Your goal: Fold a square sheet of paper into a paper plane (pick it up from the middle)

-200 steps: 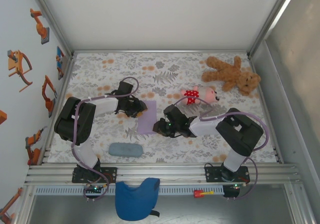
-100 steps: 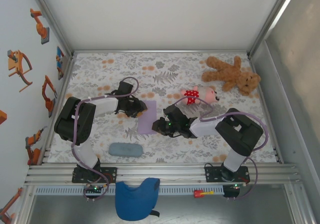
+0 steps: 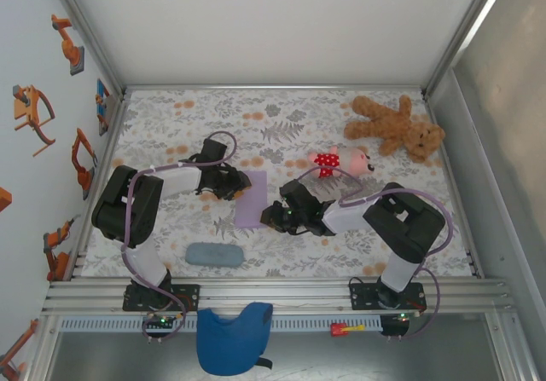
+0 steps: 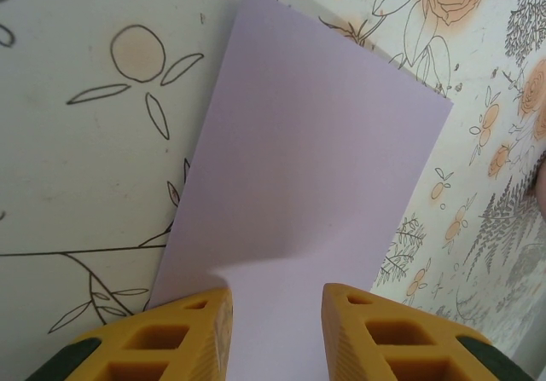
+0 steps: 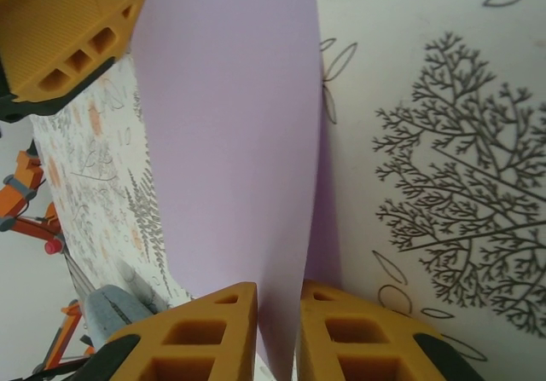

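Bright, even light from above fills the overhead view; the arms [image 3: 171,181] cast only short soft shadows and the white back wall [image 3: 273,23] is nearly washed out. At the left wrist the square sheet of paper [image 4: 299,202] is sharp, the yellow fingers [image 4: 171,338] soft, with a faint grey shadow just ahead of them. At the right wrist the near fingers [image 5: 205,330] blur, the print on the table [image 5: 461,210] is crisp, and a mauve shadow lines the sheet's right edge

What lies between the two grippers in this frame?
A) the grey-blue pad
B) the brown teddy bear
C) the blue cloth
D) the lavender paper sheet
D: in the top view the lavender paper sheet spans the gap between the left gripper and the right gripper.
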Controlling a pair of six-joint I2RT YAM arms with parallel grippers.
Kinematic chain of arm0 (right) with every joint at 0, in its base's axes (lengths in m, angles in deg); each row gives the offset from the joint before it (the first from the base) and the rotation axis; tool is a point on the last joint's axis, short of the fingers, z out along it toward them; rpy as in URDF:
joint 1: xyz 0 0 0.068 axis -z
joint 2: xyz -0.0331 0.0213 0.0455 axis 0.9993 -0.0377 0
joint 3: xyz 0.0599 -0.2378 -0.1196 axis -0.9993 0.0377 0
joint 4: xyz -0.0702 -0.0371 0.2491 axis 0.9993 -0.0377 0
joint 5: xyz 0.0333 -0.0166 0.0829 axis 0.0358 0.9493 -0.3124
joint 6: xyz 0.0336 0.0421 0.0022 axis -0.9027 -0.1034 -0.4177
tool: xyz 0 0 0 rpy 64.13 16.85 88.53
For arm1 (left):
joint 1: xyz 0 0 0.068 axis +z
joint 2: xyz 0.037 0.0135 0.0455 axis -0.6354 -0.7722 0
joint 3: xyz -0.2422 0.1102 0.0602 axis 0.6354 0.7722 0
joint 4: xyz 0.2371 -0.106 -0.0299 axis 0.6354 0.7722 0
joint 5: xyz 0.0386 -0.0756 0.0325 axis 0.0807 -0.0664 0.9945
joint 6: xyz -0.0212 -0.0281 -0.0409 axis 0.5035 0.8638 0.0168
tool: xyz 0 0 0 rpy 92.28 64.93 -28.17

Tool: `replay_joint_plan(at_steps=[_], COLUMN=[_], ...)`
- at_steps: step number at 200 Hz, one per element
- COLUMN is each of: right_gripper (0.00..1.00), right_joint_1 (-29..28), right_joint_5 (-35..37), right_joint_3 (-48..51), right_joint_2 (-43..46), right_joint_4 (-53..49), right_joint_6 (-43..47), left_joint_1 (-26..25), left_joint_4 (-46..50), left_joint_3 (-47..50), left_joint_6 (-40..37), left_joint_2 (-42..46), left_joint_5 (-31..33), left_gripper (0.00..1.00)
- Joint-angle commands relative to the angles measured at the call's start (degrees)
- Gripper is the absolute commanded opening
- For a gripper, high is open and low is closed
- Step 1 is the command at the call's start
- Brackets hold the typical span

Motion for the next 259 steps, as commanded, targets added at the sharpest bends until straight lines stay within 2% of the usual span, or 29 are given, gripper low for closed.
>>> replay_joint_plan(at_steps=[1, 53, 90, 174, 199, 259], right_gripper=[0.16, 0.06, 0.01, 0.0, 0.0, 0.0], right_joint_1=[-0.3, -0.2, 0.1, 0.3, 0.3, 0.3], right_joint_5=[1.3, 2.0, 2.4, 2.2, 1.9, -0.3], right_joint_3=[0.7, 1.0, 2.6, 3.0, 1.5, -5.4], right_joint_2=[-0.5, 0.5, 2.4, 5.0, 5.7, 1.3], right_joint_4=[-0.1, -1.5, -1.7, -4.0, -3.7, -3.5], right_joint_6=[-1.8, -1.7, -1.5, -1.4, 2.1, 5.7], left_joint_1=[-0.3, -0.1, 0.4, 0.2, 0.1, -0.1], left_joint_4=[0.9, 1.6, 3.1, 3.0, 3.0, 2.7], left_joint_3=[1.1, -0.1, -1.7, -3.8, -3.1, -2.5], left_joint_6=[-0.2, -3.1, -5.9, -7.1, -6.9, -6.6], left_joint_2=[0.8, 4.4, 3.1, -2.9, -3.2, -3.8], left_joint_5=[0.0, 0.3, 0.9, 1.1, 1.4, 1.6], left_gripper=[0.34, 0.34, 0.33, 0.27, 0.26, 0.26])
